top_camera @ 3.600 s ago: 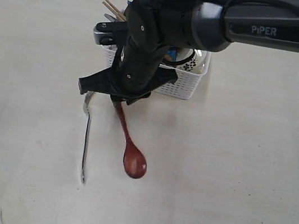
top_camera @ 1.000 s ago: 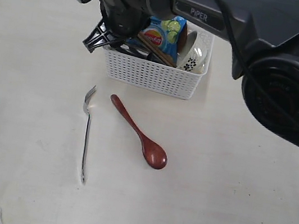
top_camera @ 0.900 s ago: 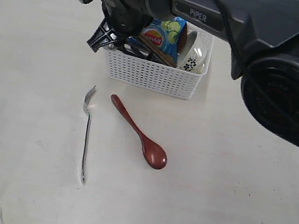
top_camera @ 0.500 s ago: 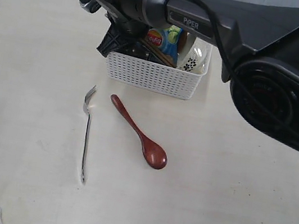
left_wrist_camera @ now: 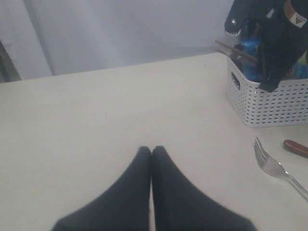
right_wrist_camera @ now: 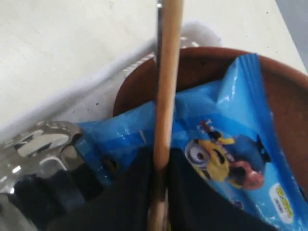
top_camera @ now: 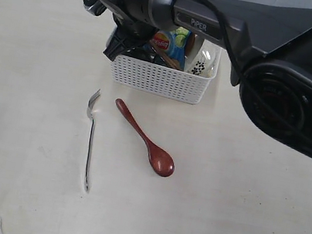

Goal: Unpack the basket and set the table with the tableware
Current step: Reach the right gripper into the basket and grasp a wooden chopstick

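Observation:
The white basket stands at the back of the table. It holds a white floral bowl and a blue snack bag. My right gripper reaches into its left end. In the right wrist view this gripper is shut on a wooden chopstick, above the brown plate and beside the steel cup. A steel fork and a red-brown wooden spoon lie on the table in front of the basket. My left gripper is shut and holds nothing, over bare tabletop.
The bulky right arm stretches over the back right of the table. From the left wrist view the basket is ahead to one side, with the fork and the spoon handle nearer.
My right gripper has shifted toward the back of the table and into the basket's left end, and its jaws have closed on the chopstick. Fork, spoon and left gripper are unmoved.

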